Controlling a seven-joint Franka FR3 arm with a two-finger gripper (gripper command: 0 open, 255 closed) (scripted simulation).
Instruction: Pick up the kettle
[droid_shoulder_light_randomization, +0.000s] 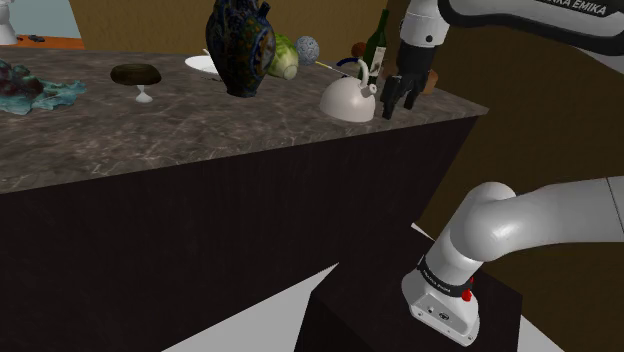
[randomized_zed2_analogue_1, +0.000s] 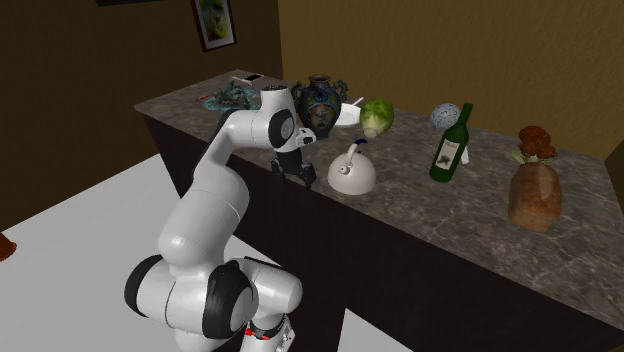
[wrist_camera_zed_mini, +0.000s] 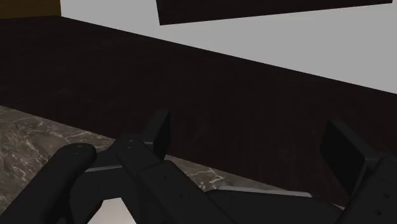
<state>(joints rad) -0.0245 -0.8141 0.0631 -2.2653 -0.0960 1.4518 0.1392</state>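
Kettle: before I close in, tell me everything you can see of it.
The kettle has a plain white, dome-shaped body with a curved handle, white by the spout with a dark blue grip, arching over its top. It stands upright on the dark marbled counter, close to the front edge, with nothing else against it. The open gripper hangs just beside it, on the shoulder view's right, and appears not to touch it.
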